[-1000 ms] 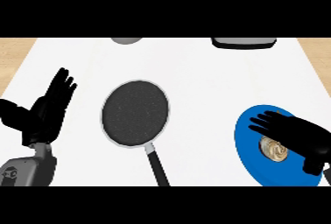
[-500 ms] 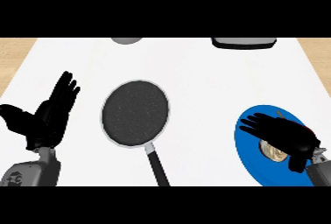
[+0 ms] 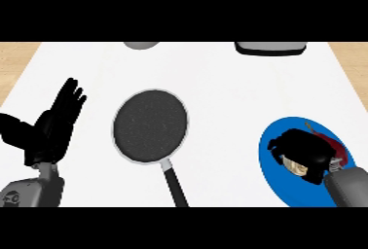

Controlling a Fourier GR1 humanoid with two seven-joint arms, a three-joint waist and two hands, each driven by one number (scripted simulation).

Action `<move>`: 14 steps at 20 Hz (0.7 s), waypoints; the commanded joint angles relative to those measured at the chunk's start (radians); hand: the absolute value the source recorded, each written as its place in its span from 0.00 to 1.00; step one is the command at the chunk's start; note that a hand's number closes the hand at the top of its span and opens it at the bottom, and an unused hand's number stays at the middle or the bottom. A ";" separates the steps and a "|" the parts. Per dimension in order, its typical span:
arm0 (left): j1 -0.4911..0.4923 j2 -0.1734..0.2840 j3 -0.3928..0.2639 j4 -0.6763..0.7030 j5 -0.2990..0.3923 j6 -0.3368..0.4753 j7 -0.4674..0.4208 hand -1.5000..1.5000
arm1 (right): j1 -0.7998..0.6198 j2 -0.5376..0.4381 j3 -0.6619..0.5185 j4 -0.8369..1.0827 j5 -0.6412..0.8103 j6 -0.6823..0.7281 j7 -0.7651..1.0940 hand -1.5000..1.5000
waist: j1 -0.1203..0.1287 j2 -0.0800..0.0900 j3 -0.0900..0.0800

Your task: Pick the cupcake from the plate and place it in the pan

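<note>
A blue plate (image 3: 287, 187) lies at the right of the white counter. On it sits the cupcake (image 3: 296, 168), mostly hidden; only a pale sliver shows under my right hand (image 3: 304, 151), whose fingers are curled round it from above. The dark pan (image 3: 151, 125) with a silver rim rests in the middle, its black handle (image 3: 174, 187) pointing toward me. My left hand (image 3: 52, 127) stands open at the left edge, fingers up, apart from the pan.
A grey round object (image 3: 141, 44) and a dark grey appliance (image 3: 270, 47) sit at the counter's far edge. Wooden floor shows beyond the counter at both upper corners.
My right hand has gone from spread flat over the plate to curled down round the cupcake. The left hand and the pan have stayed put.
</note>
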 commanded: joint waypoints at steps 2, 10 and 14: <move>0.011 -0.013 -0.019 -0.083 -0.021 0.021 0.060 0.50 | 0.058 0.031 0.001 -0.078 -0.012 0.030 -0.012 1.00 | -0.004 0.003 0.007; 0.014 -0.013 0.010 0.011 -0.023 0.003 -0.020 0.50 | 0.063 0.322 0.082 -0.135 0.030 0.086 0.230 1.00 | -0.020 -0.004 0.004; -0.001 -0.008 0.008 -0.002 -0.005 -0.012 0.000 0.50 | 0.101 0.460 0.188 -0.123 0.022 0.080 0.405 1.00 | 0.011 -0.007 0.007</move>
